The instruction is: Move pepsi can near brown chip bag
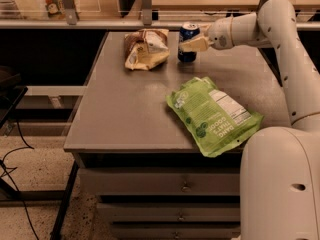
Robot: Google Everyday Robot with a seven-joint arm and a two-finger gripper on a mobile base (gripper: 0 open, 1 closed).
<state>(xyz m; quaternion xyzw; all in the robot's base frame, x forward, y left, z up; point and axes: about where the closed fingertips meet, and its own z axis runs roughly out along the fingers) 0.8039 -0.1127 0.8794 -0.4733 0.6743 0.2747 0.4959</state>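
The hand [188, 44] sits at the far side of the surface [125, 109], gripping the pepsi can [189, 32]. Its near finger [194, 45] covers part of the can's lower right side, while the far finger is hidden behind the can. The can's logo is too blurred to make out. The print on the brown chip bag [145, 49] is unreadable, as is the white label panel on the green bag [212, 115]. The robot's body [280, 184] hides the near right corner of the surface and the drawer fronts [160, 184] there, and is itself cut off by the right and bottom edges. The arm [280, 34] runs out of view on the right.
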